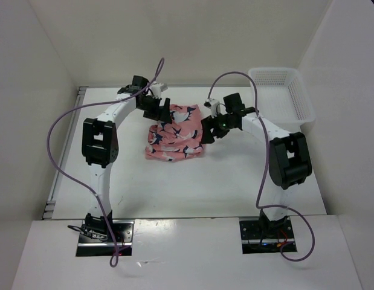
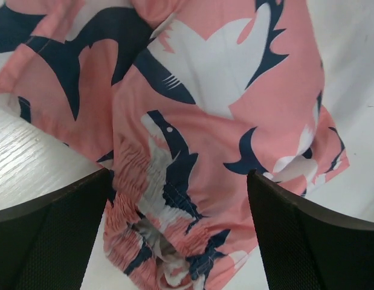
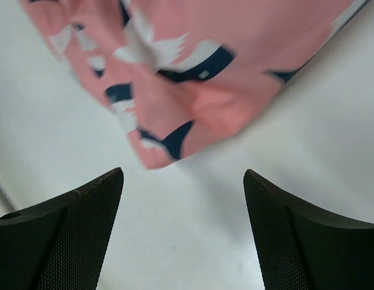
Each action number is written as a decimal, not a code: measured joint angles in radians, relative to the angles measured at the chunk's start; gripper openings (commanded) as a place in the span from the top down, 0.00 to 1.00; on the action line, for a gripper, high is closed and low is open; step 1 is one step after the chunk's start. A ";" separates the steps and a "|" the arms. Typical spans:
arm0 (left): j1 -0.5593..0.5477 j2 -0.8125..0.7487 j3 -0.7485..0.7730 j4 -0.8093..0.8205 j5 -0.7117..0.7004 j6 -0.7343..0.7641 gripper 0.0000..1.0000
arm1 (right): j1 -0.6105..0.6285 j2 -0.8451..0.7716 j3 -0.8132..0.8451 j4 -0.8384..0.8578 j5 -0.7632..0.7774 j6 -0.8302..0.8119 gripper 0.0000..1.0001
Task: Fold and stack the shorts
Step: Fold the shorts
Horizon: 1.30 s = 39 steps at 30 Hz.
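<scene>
Black fingers up close in the left wrist view: the left end effector stands wide, gripping nothing, and the shorts fill the gap under it, gathered waistband right between the tips. Over to the right wrist view, the right end effector is spread too, empty, with bare tabletop between its fingers and a cloth corner just ahead of them.

From above, the shorts lie mid-tabletop between the two arms. The left one hangs over their far-left corner and the right sits just off their right edge, so the left is the nearer. The bundle looks roughly square, with no clear long axis. It is salmon pink with navy-and-white whale shapes, doubled over and a bit rumpled along the near edge. I'd call it a fold laid down and let go.
</scene>
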<state>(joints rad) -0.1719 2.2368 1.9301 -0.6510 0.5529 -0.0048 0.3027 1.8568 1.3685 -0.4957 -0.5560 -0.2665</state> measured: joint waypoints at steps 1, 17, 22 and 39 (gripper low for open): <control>-0.006 0.010 0.006 0.000 -0.002 0.000 0.04 | 0.001 -0.032 -0.035 0.000 -0.014 0.021 0.15; 0.007 0.046 -0.030 0.000 -0.076 0.000 0.59 | 0.158 -0.062 -0.190 0.153 0.172 0.291 0.40; 0.006 0.046 -0.033 0.001 -0.076 0.000 0.59 | 0.198 -0.035 -0.188 0.187 0.246 0.332 0.47; 0.021 0.046 0.043 -0.033 -0.116 -0.003 0.87 | 0.243 -0.050 -0.284 0.270 0.377 0.159 0.98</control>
<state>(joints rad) -0.1513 2.2829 1.9728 -0.6838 0.4374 -0.0082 0.5457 1.8069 1.0847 -0.2260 -0.1795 -0.1074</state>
